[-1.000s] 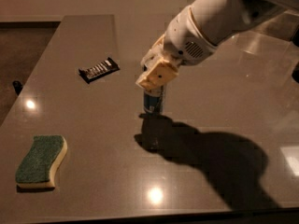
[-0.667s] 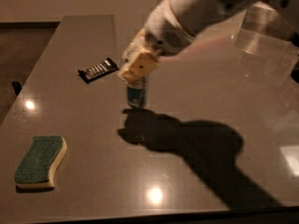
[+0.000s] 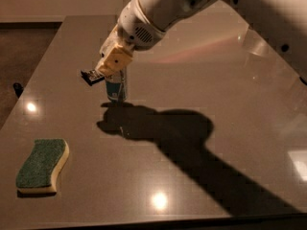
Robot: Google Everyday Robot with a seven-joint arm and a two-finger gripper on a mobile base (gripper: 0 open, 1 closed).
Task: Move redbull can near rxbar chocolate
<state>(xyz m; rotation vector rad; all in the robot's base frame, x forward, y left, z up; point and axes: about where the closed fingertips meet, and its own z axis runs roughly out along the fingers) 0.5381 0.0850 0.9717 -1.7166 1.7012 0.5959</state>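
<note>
The can (image 3: 116, 86) and gripper (image 3: 115, 70) have shifted toward ten o'clock. The jaws grasp the can, with the bar (image 3: 91, 76) just beside it at nine o'clock. Next: set it down and release.

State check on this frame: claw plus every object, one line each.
claw: down over the can's top, shut on it
redbull can: upright, gripped at the top; base on or just above the table, cannot tell which
rxbar chocolate: flat on the table, close beside the can, partly hidden behind the claw
sponge: lying flat, green side up, at the near left, well apart from the can
</note>
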